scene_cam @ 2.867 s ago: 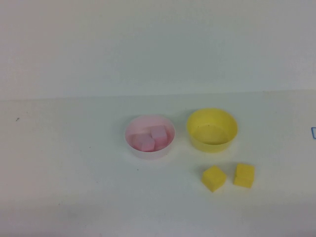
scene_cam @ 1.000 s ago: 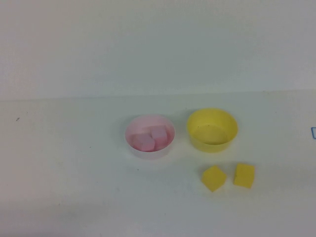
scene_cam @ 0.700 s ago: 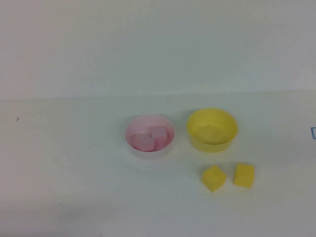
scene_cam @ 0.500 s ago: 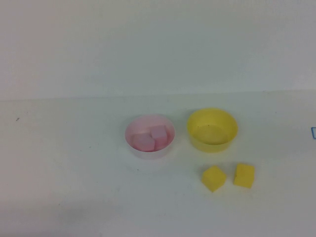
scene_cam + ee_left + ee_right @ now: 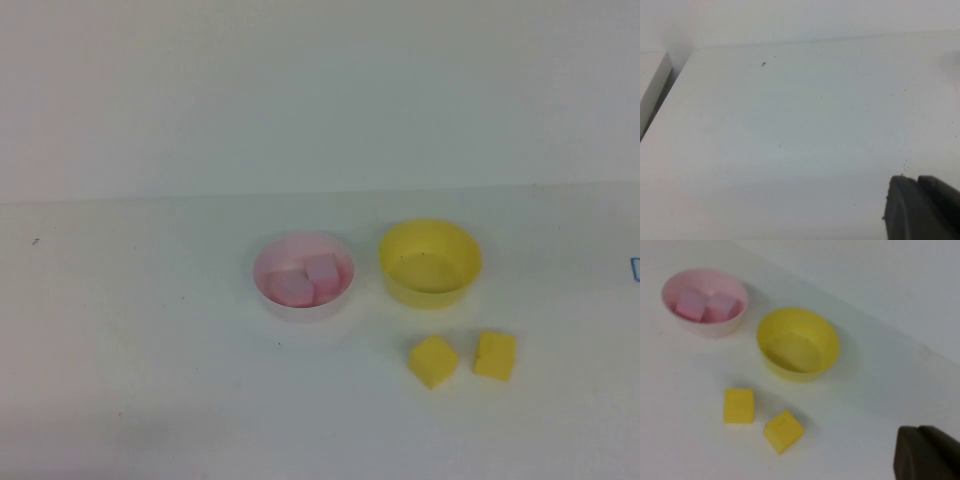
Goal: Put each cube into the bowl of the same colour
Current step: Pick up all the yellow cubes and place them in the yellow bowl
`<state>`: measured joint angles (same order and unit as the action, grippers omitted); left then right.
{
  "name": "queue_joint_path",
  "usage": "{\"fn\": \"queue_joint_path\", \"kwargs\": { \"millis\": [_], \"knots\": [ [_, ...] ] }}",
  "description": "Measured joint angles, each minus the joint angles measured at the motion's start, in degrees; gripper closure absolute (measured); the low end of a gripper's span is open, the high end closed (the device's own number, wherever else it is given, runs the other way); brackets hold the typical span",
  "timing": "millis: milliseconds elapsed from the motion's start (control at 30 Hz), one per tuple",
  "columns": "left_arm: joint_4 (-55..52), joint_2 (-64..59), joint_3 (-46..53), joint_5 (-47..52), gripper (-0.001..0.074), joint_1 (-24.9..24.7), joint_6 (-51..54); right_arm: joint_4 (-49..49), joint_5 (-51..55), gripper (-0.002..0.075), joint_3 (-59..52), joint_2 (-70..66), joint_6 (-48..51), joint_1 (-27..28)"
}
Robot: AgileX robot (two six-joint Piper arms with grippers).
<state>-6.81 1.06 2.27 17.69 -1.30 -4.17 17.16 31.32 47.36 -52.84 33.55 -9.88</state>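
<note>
The pale pink bowl (image 5: 303, 276) (image 5: 704, 302) sits mid-table with two pink cubes (image 5: 322, 271) (image 5: 291, 289) inside it. To its right stands the yellow bowl (image 5: 430, 262) (image 5: 797, 343), holding nothing. Two yellow cubes (image 5: 433, 361) (image 5: 495, 355) lie on the table just in front of the yellow bowl. Neither arm shows in the high view. My right gripper (image 5: 917, 432) is shut and holds nothing, off to the side of the yellow cubes (image 5: 738, 405) (image 5: 783, 430). Over bare table my left gripper (image 5: 912, 181) is shut too, with no task object near it.
A white wall rises behind the table. In the left wrist view the table's side edge (image 5: 665, 100) and a pale block (image 5: 651, 80) beyond it show. A small blue mark (image 5: 635, 268) sits at the table's far right.
</note>
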Motion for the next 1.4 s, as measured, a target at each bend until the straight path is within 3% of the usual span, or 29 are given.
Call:
{"fn": "queue_joint_path", "kwargs": {
  "millis": [100, 200, 400, 467, 667, 733, 1033, 1267, 1400],
  "knots": [
    [0.0, 0.0, 0.0, 0.0, 0.0734, 0.0, 0.0, 0.0, 3.78, 0.0728, 5.47, -7.13, 8.92, -4.17],
    [0.0, 0.0, 0.0, 0.0, 0.0735, 0.0, 0.0, 0.0, 8.71, 0.0728, 10.85, -13.83, 11.53, -6.9],
    [0.0, 0.0, 0.0, 0.0, 0.0734, 0.0, 0.0, 0.0, 20.93, 0.0703, 21.78, -28.9, 1.89, -8.03],
    [0.0, 0.0, 0.0, 0.0, 0.0734, 0.0, 0.0, 0.0, 23.38, 0.0645, 24.47, -32.97, -2.75, -8.03],
    [0.0, 0.0, 0.0, 0.0, 0.0734, 0.0, 0.0, 0.0, 26.35, 0.0291, 28.1, -42.99, -12.77, -8.03],
    [0.0, 0.0, 0.0, 0.0, 0.0734, 0.0, 0.0, -0.62, 26.72, 0.0232, 28.23, -46.08, -14.7, -8.03],
    [0.0, 0.0, 0.0, 0.0, 0.0734, 0.0, 0.0, -2.48, 21.02, 0.0195, 28.32, -55.54, -25.05, -8.03],
    [0.0, 0.0, 0.0, 0.0, 0.0734, 0.0, 0.0, -2.57, 15.73, 0.0194, 28.79, -61.26, -26.44, -8.03],
    [0.0, 0.0, 0.0, 0.0, 0.0735, 0.0, 0.0, -2.69, 14.4, 0.0257, 28.79, -63.33, -25.76, -8.05]
  ]
}}
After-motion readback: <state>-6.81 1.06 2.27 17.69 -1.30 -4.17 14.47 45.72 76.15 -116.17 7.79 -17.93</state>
